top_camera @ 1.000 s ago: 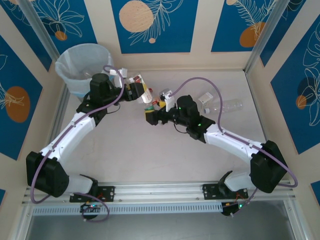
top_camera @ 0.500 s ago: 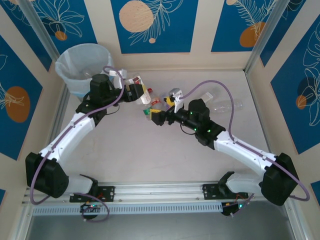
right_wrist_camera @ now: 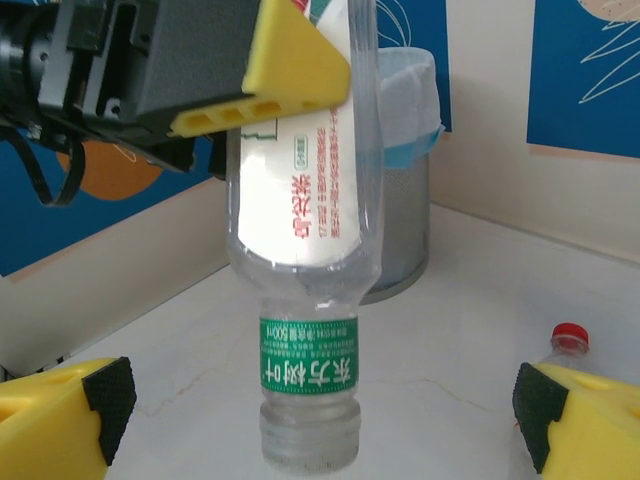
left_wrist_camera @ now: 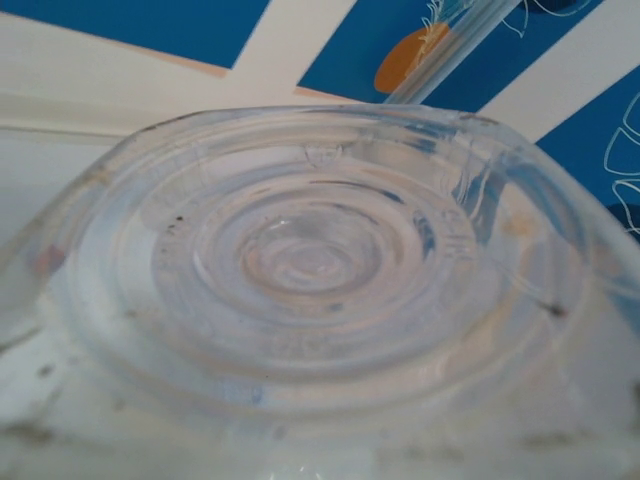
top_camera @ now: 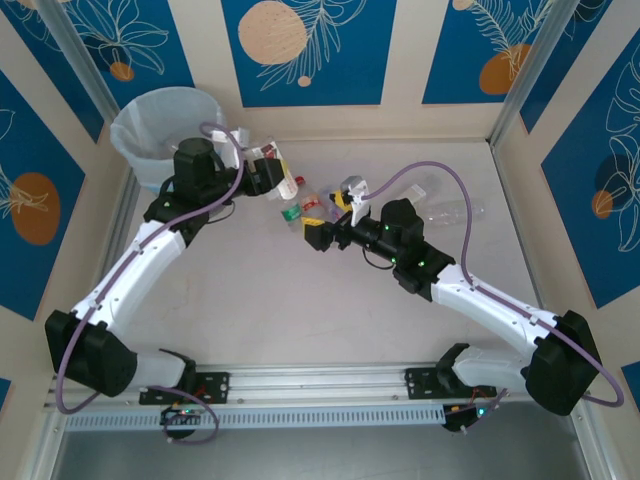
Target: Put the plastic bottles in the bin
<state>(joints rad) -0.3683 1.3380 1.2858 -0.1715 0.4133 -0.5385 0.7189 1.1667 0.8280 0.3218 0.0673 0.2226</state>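
While the left gripper (top_camera: pixel 266 176) clamps the clear plastic bottle with a white label (right_wrist_camera: pixel 300 190), I see that bottle hanging neck down, clear of the table. It is just to the right of the round grey waste bin lined with a translucent white-and-blue bag (top_camera: pixel 150 125), not over its rim. On the left wrist feed, the bottle's ringed base sits right against the lens. The right gripper (top_camera: pixel 316 236) is further right of the bin, its jaws spread wide and facing the hanging bottle. A small red-capped clear bottle (right_wrist_camera: pixel 570 345) sits on the table near that gripper, and a long clear bottle (top_camera: pixel 455 212) lies farthest from the bin.
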